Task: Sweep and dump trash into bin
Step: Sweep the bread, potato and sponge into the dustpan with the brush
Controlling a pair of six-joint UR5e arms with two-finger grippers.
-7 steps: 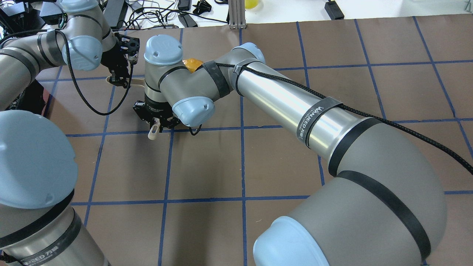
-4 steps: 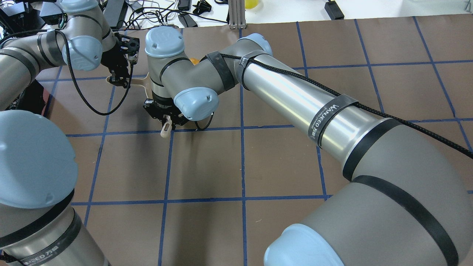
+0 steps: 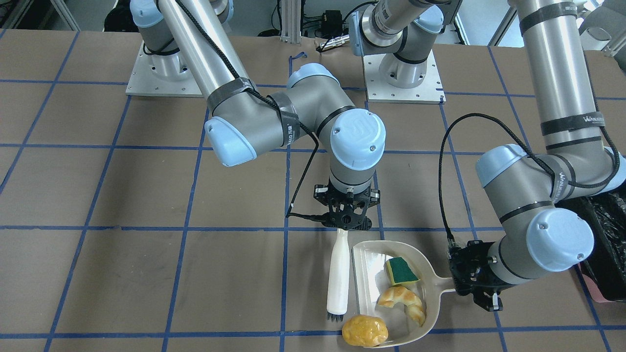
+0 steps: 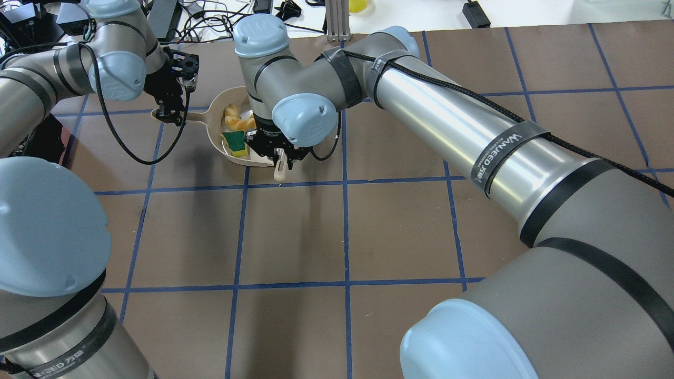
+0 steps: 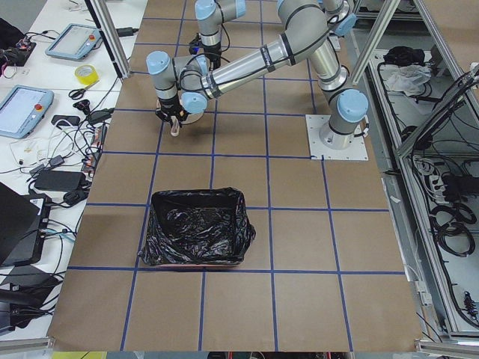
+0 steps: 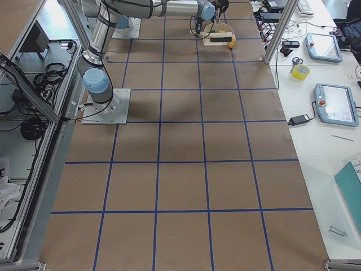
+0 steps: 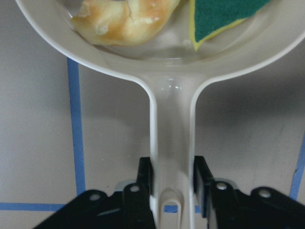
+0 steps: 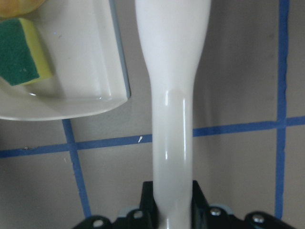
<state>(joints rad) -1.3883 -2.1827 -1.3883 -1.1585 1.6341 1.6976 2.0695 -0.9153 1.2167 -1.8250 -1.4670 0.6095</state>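
The beige dustpan (image 3: 371,259) lies flat on the table. The green-and-yellow sponge wedge (image 3: 402,270) and the croissant piece (image 3: 403,300) lie inside it. The golden bread roll (image 3: 365,330) sits at its open lip. My left gripper (image 3: 477,281) is shut on the dustpan handle (image 7: 172,143). My right gripper (image 3: 347,217) is shut on the white brush (image 3: 338,274), which stands just beside the pan's open side, bristles down. The bin (image 5: 196,238), lined with a black bag, stands to my left, apart from the pan, and it also shows in the front view (image 3: 604,234).
The table is brown paper with a blue tape grid. Both arm bases (image 3: 161,68) stand on plates at the robot's side. An aluminium post (image 4: 337,21), cables and devices lie past the far edge. My right forearm (image 4: 474,137) spans the table's middle.
My right gripper has moved with the brush to the overhead view's right, uncovering the dustpan with the sponge and croissant. The left gripper and the dustpan handle have stayed put.
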